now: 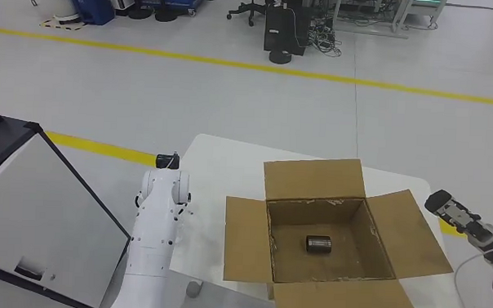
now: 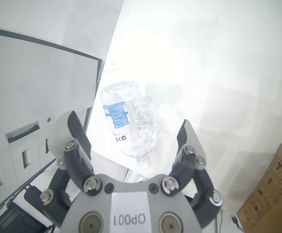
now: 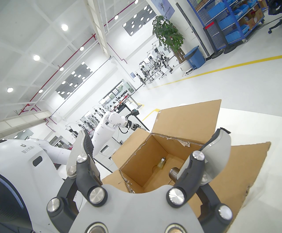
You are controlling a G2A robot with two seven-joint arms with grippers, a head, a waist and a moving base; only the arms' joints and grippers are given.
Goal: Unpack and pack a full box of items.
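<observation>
Box [image 1: 315, 181] sits open toward the table's [image 1: 221, 165] right edge. A dark can [image 1: 318, 244] and a small vial [image 3: 161, 163] lie on its floor. Bottle [image 2: 128, 123] lies on its side by the left edge, cap at the rim. My left gripper [image 2: 129, 122] hangs over it, jaws spread, touching nothing. My right gripper [image 3: 152, 133] sits off the box's right flap, jaws spread too. Step looks like a bottle grab. To do it well: straddle the label band across the axis, drop straight, close softly. Thin plastic dents, and the round body may roll off the edge.
</observation>
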